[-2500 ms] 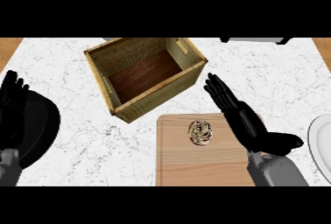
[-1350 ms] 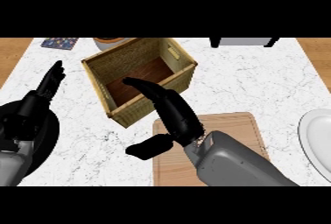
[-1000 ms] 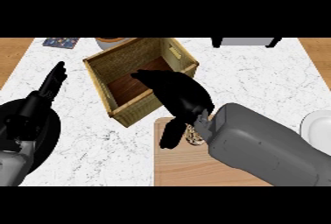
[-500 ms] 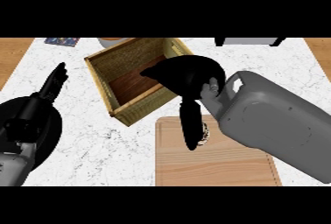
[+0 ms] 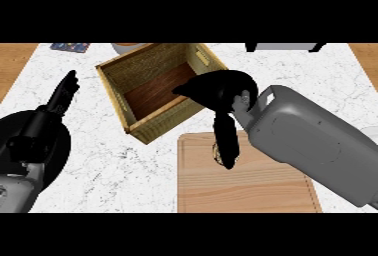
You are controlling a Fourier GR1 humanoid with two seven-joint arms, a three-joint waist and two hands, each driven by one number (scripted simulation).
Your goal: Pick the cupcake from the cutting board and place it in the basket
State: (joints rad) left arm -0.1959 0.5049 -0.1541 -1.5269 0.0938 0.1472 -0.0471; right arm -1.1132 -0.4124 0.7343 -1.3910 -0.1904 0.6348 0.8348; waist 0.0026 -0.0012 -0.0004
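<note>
The cupcake (image 5: 216, 151) lies on the wooden cutting board (image 5: 244, 192) near its far edge; only a thin brown sliver of it shows at the left of my right hand. My right hand (image 5: 218, 90) reaches in from the right, its grey forearm (image 5: 310, 140) crossing the board. The hand's dark bulk hangs over the basket's near right corner, and part of it stretches down across the cupcake. The woven basket (image 5: 118, 95) stands open just behind the board, with a dark wooden floor. My left hand (image 5: 53, 107) rests open at the left, pointing away from me.
A black round plate (image 5: 63, 155) lies under my left hand at the counter's left. Along the far edge are a pale bowl (image 5: 129, 47), a small coloured item (image 5: 70, 47) and a dark object (image 5: 284, 46). Wood borders the white marble on both sides.
My right hand swung from beside the board to over the basket's near corner and the cupcake. Its forearm now covers the board's right side. The left hand has moved a little to the right and turned.
</note>
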